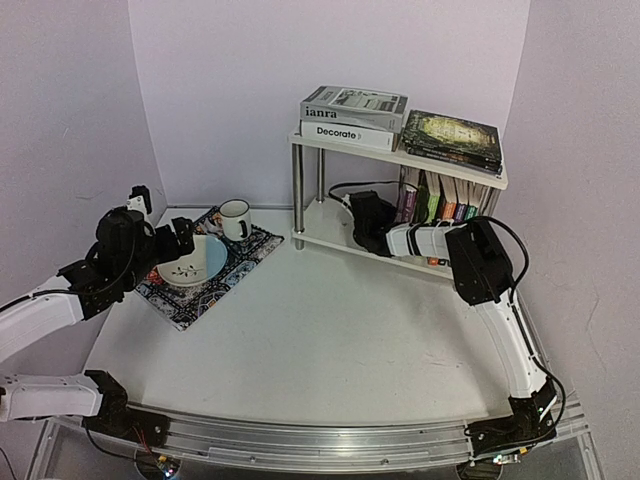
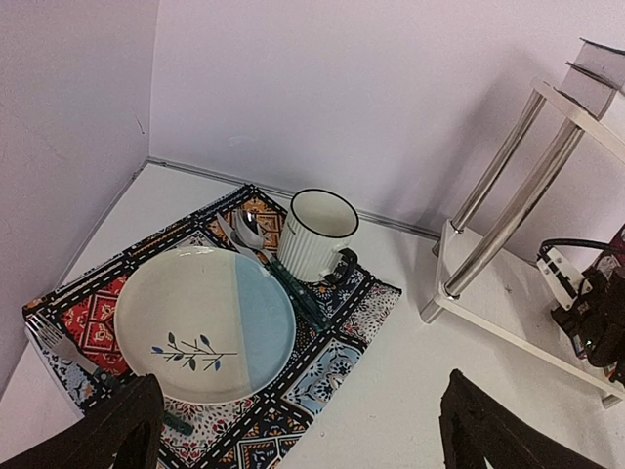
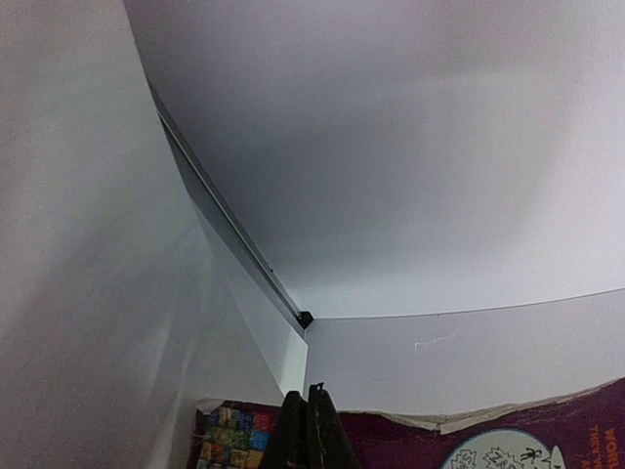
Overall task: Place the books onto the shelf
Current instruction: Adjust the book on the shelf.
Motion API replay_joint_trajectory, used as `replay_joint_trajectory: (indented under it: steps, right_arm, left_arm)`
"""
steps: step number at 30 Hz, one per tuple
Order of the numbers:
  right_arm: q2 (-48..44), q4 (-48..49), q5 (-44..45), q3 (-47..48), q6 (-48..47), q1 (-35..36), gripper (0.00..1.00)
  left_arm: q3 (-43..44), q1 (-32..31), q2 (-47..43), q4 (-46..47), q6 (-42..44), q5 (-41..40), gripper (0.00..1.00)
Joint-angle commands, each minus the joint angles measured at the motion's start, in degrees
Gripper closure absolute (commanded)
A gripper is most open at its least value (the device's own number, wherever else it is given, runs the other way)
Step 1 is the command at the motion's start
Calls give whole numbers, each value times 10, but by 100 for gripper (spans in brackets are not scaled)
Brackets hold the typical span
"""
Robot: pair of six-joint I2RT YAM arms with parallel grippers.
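While the books (image 1: pixel 438 206) stand upright, the right end effector (image 3: pixel 311 432) is pressed together.

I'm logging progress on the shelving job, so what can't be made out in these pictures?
Top view: the upright books on the shelf's lower board; spines too small to read, some behind the right arm.
Right wrist view: the purple cover, cut off by the bottom edge; whether the shut right gripper touches it is unclear.
Left wrist view: the fork, its handle partly behind the left gripper.
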Motion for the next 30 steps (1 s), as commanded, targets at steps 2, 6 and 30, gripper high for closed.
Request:
replay_joint_trajectory:
  steps: [2,6,30]
  right_arm:
    - [3,23,35,17,-17,-18,100]
    - [11,23,53,24,-26,-27,100]
    - [62,-12,78,73,-29,-44,100]
  left_arm:
    - [18,4,-11,13,8,2,0]
    - [18,4,-10,13,10,5,0]
    - [20,4,-20,16,20,8,0]
